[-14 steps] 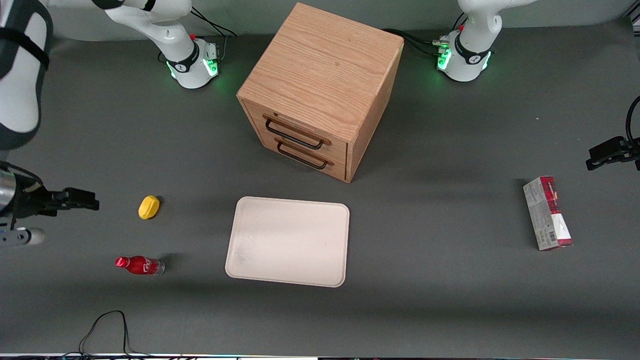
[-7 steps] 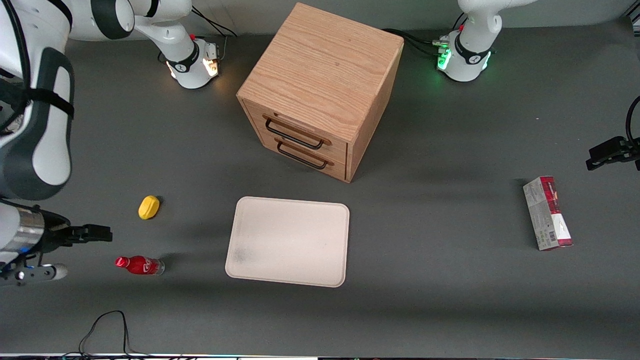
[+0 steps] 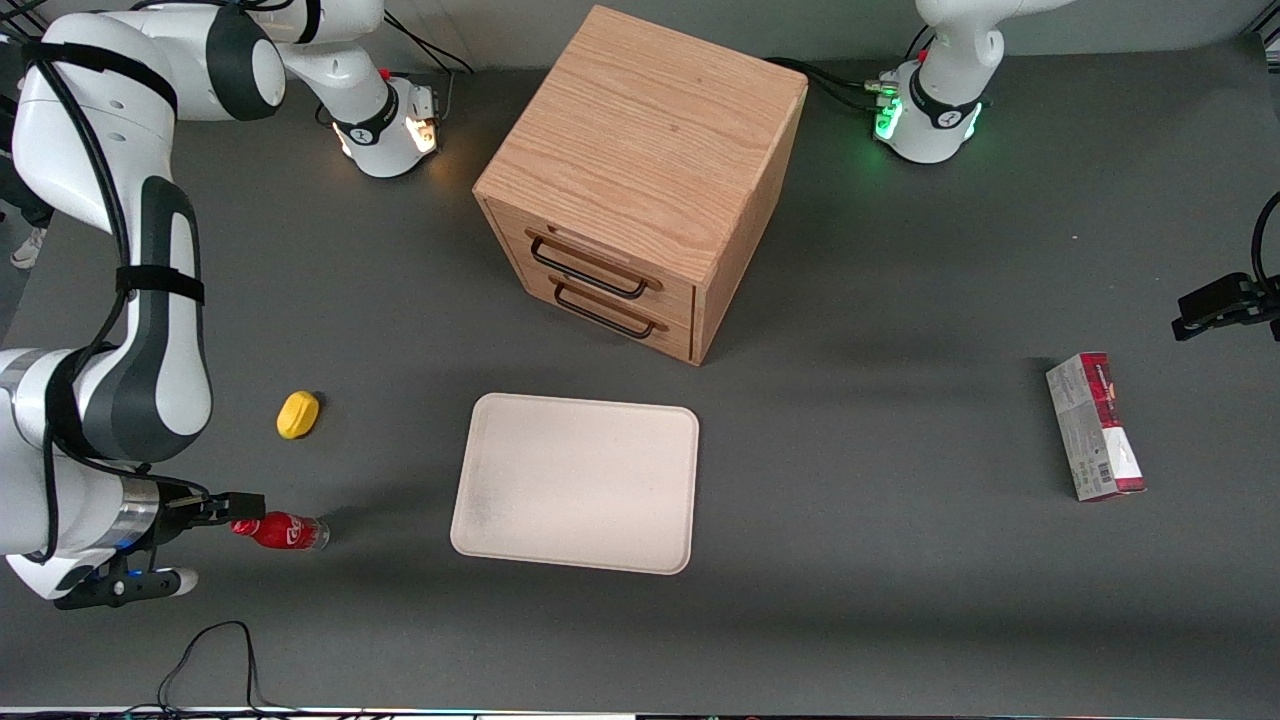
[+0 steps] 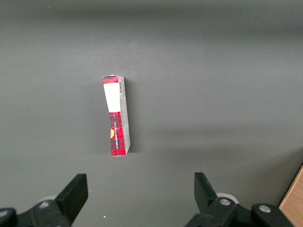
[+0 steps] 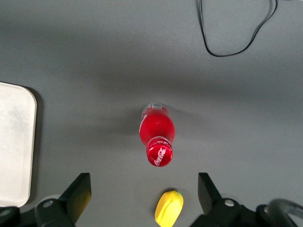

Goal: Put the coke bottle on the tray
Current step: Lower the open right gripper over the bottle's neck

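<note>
You have a grey table (image 3: 900, 600) with the cabinet (image 3: 640, 170) at twelve o'clock from the tray (image 3: 575, 485) on the front view's dial. The carton (image 3: 1095, 425) lies toward the parked arm's end. The gripper (image 5: 143, 189) hangs spread wide and holds nothing. In the front view it sits over the cap end of the bottle (image 3: 280, 530), which is well apart from the tray at roughly nine o'clock. The bottle lies on its side on the table with its cap pointing away from the tray. The lemon (image 3: 298, 414) rests at twelve o'clock from the bottle, clear of it. You should expect the bottle to be light and rigid. Its round, glossy body will probably roll or squirt out if you pinch it off-centre. Close across the red midsection rather than the narrow cap or the clear base, squeezing square to its long axis. Lift gently, because so small a thing can swing in the pads. Compared with a second ago, the gripper has travelled from out by the lemon's level at the table edge, coming down toward the table and inward, still well above the bottle. The working arm's base lamp has turned from green to amber. The bottle, tray and lemon have not moved.
</note>
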You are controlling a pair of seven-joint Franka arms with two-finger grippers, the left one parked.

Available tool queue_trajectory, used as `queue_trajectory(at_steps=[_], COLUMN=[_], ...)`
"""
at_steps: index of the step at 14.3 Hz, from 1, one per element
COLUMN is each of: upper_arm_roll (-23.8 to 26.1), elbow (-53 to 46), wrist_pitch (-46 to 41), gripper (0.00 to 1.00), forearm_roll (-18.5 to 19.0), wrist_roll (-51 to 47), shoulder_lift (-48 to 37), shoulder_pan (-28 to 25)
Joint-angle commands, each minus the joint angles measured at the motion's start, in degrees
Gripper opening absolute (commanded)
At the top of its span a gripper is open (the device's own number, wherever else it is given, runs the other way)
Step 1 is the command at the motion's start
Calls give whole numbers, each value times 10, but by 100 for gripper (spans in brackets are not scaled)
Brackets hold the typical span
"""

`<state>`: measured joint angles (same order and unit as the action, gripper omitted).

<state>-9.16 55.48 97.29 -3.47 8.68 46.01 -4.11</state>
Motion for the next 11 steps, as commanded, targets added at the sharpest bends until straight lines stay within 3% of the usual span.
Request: queue_trajectory(at_steps=[1, 3, 11], upper_arm_roll=[-2, -2, -2], elbow=[18, 49, 51], wrist_pitch=[11, 49, 69], gripper=[100, 100, 100], forearm_roll=[-15, -15, -13], wrist_roll=[7, 7, 13], shoulder_lift=[8, 6, 15], shoulder_pan=[2, 2, 3])
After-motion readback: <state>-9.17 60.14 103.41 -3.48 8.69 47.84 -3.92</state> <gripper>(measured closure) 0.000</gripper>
